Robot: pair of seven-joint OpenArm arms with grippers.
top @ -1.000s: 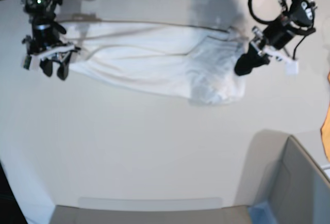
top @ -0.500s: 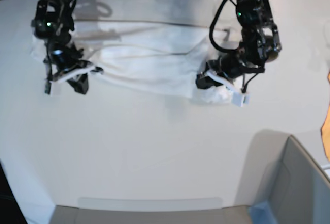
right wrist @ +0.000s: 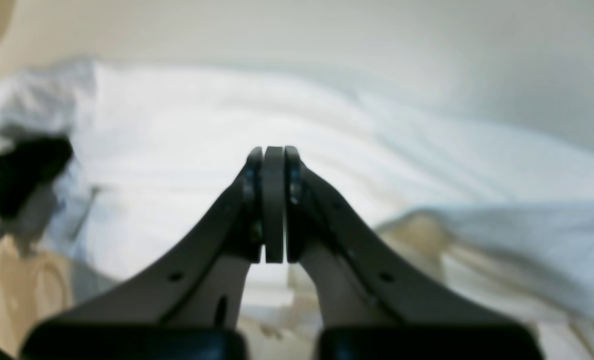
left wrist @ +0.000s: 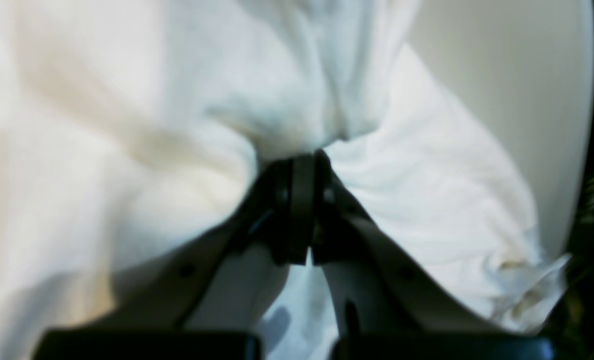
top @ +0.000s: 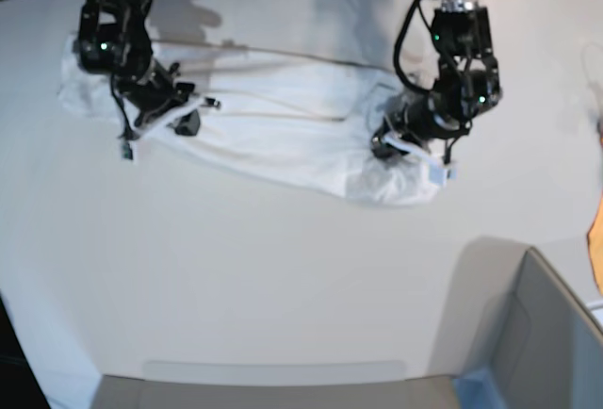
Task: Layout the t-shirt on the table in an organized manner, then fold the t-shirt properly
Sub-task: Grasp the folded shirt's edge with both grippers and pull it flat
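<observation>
The white t-shirt (top: 273,126) lies stretched sideways across the far part of the table (top: 283,277), creased, with no print showing. On the right of the base view my left gripper (top: 379,148) is down on the shirt's bunched near right end. In the left wrist view the left gripper (left wrist: 302,162) is shut, and folds of the t-shirt (left wrist: 186,100) gather into its tips. My right gripper (top: 187,124) is at the shirt's near edge on the left. In the right wrist view the right gripper (right wrist: 272,152) is shut over the t-shirt (right wrist: 186,130), and I see no cloth between its tips.
A grey box-like corner piece (top: 546,334) stands at the near right of the table. An orange thing (top: 596,230) shows at the right edge. The table's curved far edge (left wrist: 584,125) runs close beyond the shirt's end.
Both arms came inward from beside the shirt onto the cloth and both grippers closed. The shirt's left end now spreads further left, and its right end is bunched under the left gripper.
</observation>
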